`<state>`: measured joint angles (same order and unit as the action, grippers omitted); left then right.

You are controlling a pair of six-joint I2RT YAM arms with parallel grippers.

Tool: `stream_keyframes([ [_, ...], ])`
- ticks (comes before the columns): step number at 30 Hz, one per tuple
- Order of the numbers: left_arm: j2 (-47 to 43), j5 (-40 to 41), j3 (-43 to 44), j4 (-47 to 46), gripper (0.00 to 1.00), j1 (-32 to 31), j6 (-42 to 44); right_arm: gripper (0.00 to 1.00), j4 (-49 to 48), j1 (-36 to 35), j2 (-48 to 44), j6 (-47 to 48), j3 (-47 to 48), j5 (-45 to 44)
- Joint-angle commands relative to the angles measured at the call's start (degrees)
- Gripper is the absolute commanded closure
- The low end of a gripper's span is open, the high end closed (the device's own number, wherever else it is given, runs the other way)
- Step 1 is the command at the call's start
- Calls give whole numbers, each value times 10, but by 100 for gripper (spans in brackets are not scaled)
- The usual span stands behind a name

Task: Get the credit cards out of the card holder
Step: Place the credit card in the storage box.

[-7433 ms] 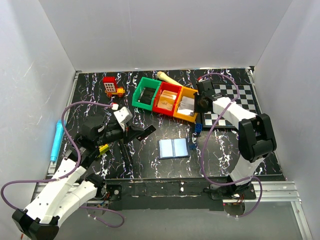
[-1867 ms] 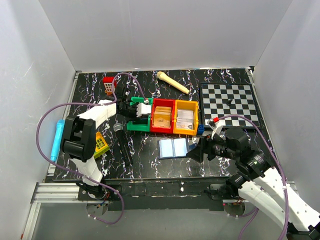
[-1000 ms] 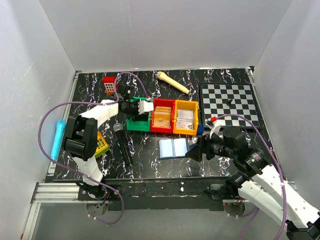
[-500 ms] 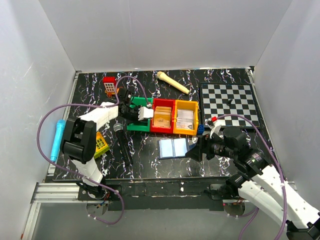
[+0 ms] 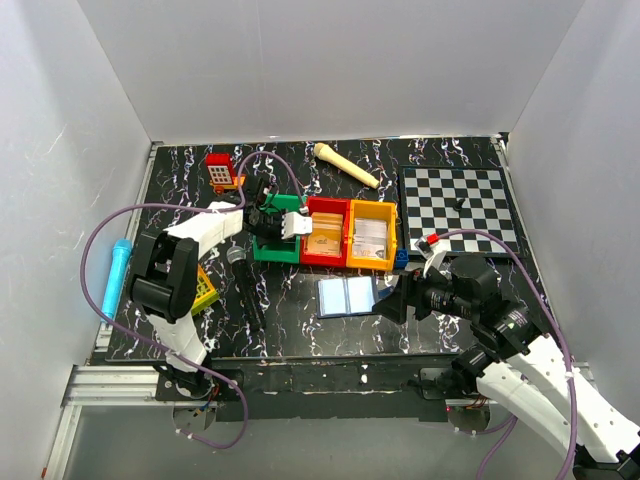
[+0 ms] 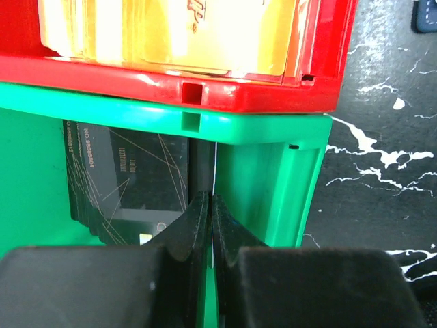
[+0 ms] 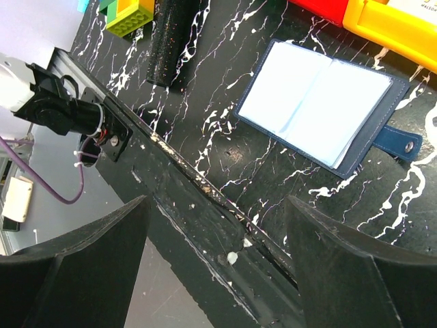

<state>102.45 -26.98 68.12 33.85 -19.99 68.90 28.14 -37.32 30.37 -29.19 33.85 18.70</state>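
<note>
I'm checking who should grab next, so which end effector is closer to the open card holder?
Right. The right end effector hangs open just right of the card holder; the left end effector sits shut at the green bin, farther back.

Overhead view over whole table (image 5: 292,325); close wrist views, right sharing card holder (image 5: 347,297).

Bare table (image 5: 300,335) near side of card holder (image 5: 347,297); bins (image 5: 323,259) close behind, black rod (image 5: 247,290) left
</note>
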Motion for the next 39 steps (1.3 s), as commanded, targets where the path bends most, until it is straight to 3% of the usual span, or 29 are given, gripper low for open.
stream_keyframes([
  [1,10,38,19,-10,100,-1,-7,14,-20,-3,0,1,1,-6],
  [39,42,105,48,-94,100,-1,-94,14,-34,-3,31,3,3,-2],
])
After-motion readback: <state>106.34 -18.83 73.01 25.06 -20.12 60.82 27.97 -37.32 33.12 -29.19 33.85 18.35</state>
